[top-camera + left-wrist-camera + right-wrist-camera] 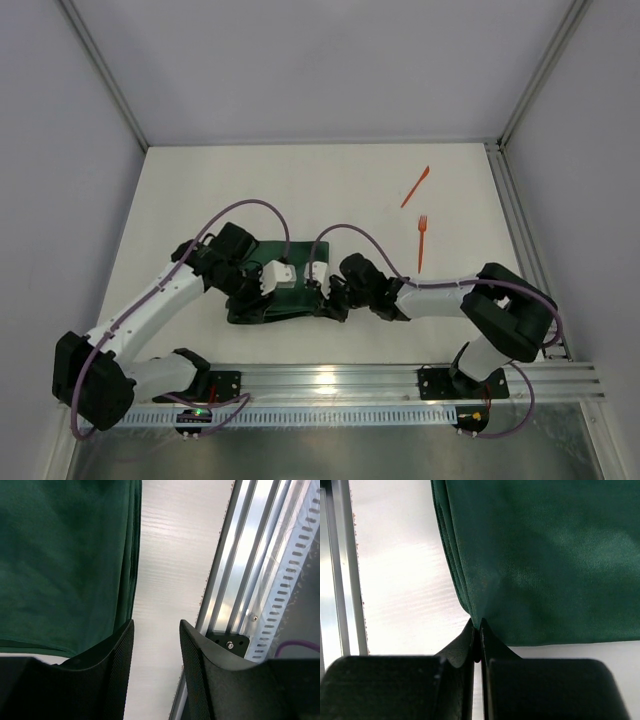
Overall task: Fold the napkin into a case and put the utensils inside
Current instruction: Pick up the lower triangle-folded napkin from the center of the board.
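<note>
The dark green napkin [285,298] lies folded in layers at the table's near middle, partly under both wrists. My left gripper [156,645] is open and empty, one finger resting over the napkin's [65,565] near edge. My right gripper [479,630] is shut on the napkin's [540,555] near right corner. The orange fork [421,243] and the orange knife [416,186] lie on the table to the far right, apart from both grippers.
An aluminium rail [400,382] runs along the near edge with both arm bases on it; it shows in the left wrist view [260,570]. White walls and a metal frame [515,215] bound the table.
</note>
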You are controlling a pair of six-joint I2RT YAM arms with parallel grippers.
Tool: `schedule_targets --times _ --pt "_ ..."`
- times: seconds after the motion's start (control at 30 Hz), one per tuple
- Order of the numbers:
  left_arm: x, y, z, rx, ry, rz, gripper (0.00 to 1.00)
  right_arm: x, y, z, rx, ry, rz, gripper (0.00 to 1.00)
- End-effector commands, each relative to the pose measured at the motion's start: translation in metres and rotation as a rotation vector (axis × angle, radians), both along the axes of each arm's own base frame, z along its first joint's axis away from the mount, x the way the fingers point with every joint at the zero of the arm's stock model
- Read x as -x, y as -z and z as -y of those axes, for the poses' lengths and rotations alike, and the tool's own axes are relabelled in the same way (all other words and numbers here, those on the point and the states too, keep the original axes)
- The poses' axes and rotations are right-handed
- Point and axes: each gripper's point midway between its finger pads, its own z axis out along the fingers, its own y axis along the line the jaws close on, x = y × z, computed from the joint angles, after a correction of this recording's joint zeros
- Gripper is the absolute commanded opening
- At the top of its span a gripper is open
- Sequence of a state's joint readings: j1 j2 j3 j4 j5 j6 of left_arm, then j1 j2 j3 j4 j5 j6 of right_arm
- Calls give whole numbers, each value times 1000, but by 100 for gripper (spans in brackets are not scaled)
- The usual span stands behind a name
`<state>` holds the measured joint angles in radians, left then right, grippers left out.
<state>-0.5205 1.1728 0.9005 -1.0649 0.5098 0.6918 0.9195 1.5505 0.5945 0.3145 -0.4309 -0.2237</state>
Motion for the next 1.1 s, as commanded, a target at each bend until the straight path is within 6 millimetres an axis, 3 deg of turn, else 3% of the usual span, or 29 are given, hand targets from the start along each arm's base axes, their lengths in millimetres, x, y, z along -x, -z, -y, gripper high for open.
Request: schedule_targets --times 0.0,0.17,0.4,0.5,0.6,0.87,1.07 --pt "-9 -20 9 70 -21 59 45 3 -13 -17 -60 -10 -95 4" --pt "-51 -6 6 23 -90 250 48 -2 -11 -23 -110 13 -210 4" --pt "-44 8 15 -2 -5 347 52 -3 -11 -30 -156 34 -355 4" --pt "-43 19 10 -20 13 380 68 -4 -13 -32 -178 41 -387 4" --pt "-43 30 9 -31 44 418 98 -3 -12 -33 -196 41 -429 4" --pt "-37 32 12 -12 102 474 99 -3 -4 -35 -194 57 -489 4" --pt "-36 50 13 -55 172 502 99 -3 -7 -38 -209 52 -503 4"
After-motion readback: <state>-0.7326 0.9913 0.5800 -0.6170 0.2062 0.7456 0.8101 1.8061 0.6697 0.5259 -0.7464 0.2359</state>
